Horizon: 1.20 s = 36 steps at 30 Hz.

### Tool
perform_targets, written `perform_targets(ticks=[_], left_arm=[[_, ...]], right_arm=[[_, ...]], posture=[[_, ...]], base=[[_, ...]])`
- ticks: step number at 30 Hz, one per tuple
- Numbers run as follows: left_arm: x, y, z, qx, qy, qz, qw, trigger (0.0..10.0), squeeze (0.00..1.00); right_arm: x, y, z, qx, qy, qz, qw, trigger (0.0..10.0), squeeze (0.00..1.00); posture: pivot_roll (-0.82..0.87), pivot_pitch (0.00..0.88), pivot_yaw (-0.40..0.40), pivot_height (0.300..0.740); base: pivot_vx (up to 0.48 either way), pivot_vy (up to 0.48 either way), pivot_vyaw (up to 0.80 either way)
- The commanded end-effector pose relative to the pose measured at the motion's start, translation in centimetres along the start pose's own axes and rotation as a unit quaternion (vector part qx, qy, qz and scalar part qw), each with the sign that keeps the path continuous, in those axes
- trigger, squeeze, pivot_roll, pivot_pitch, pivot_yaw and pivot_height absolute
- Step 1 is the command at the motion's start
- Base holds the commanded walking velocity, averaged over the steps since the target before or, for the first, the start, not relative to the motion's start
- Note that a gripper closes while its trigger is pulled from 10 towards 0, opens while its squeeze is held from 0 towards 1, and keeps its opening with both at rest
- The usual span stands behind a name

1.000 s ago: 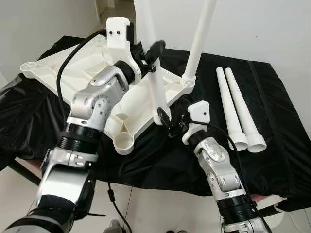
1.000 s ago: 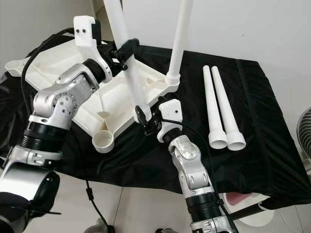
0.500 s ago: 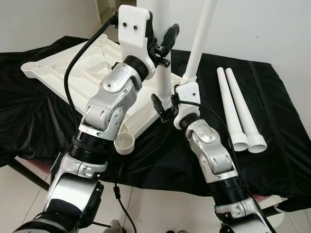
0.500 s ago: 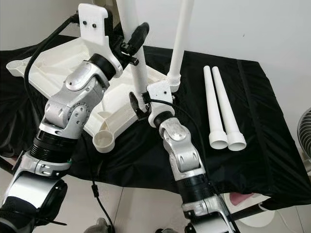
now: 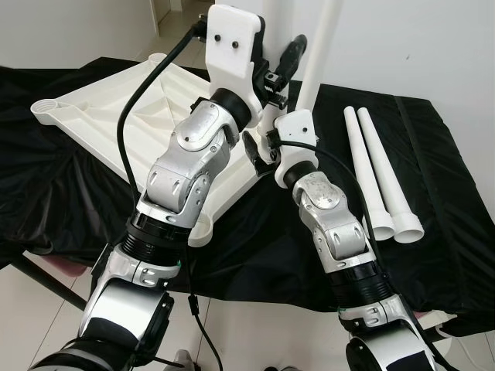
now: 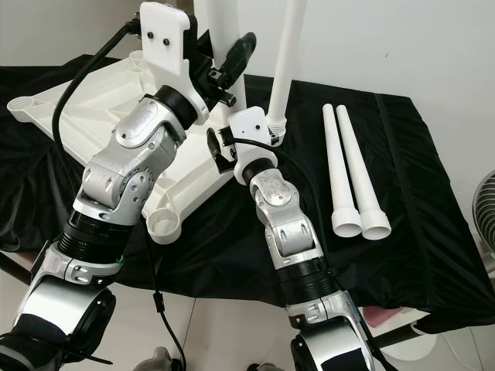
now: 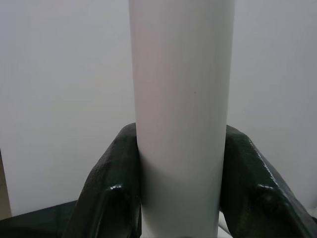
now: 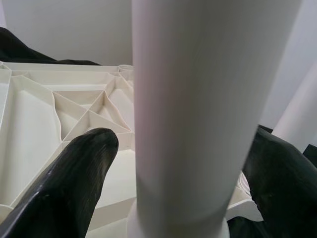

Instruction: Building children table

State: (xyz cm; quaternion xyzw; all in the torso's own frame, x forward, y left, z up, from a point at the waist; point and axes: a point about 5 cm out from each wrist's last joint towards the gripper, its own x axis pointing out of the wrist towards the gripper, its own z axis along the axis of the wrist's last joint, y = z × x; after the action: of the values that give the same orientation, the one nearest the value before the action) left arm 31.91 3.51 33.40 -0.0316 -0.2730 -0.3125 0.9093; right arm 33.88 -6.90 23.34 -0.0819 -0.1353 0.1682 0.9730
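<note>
An upside-down white table top (image 5: 100, 116) lies on the black-covered table. One white leg (image 6: 286, 54) stands upright in its far right corner socket. My left gripper (image 6: 228, 66) is shut on a second white leg (image 6: 219, 19) and holds it nearly upright above the table top; the left wrist view shows both fingers (image 7: 109, 188) pressed against it. Lower on the same leg, my right gripper (image 6: 224, 151) stands open around it, with a gap beside one finger (image 8: 64, 183). The leg's lower end is hidden behind my right wrist.
Two loose white legs (image 5: 379, 178) lie side by side on the black cloth (image 5: 433, 232) to the right. An empty corner socket (image 5: 197, 230) sits at the table top's near edge. A white wall stands right behind the table. A fan (image 6: 487, 209) is at the far right.
My left gripper has lifted the leg and swung it right and away, towards the standing leg. My right gripper followed up along the leg's lower part, over the table top.
</note>
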Motion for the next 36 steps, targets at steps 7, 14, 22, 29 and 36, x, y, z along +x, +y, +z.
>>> perform_targets(ticks=[7,14,22,29,36], left_arm=[[0.0,-0.4,0.7,0.01,-0.021,0.001,1.0,10.0,0.0],[0.1,-0.5,0.6,0.016,-0.017,0.002,1.0,10.0,0.0],[0.0,-0.6,0.4,0.021,-0.011,0.007,1.0,10.0,0.0],[0.0,-0.6,0.3,0.003,-0.014,0.009,1.0,10.0,1.0],[-0.1,-0.3,0.4,-0.045,-0.022,0.013,0.999,10.0,1.0]], right_arm=[[0.5,-0.1,0.2,-0.008,0.004,-0.008,1.0,6.7,0.0],[0.5,-0.1,0.1,-0.002,0.009,-0.005,1.0,0.0,0.0],[0.4,0.1,-0.5,-0.008,0.02,-0.001,1.0,0.0,0.0],[0.4,0.1,-0.9,-0.004,0.027,-0.006,1.0,0.0,0.0],[0.4,-0.3,-1.5,0.005,0.04,-0.026,0.999,10.0,0.0]], posture=[[0.14,0.077,-0.011,0.74],[0.14,0.075,-0.017,0.74],[0.14,0.06,-0.026,0.74],[0.15,0.041,-0.035,0.74],[0.15,0.029,-0.035,0.74]], base=[[0.0,0.0,0.0],[0.0,0.0,0.0],[0.0,0.0,0.0],[0.0,0.0,0.0],[0.0,0.0,0.0]])
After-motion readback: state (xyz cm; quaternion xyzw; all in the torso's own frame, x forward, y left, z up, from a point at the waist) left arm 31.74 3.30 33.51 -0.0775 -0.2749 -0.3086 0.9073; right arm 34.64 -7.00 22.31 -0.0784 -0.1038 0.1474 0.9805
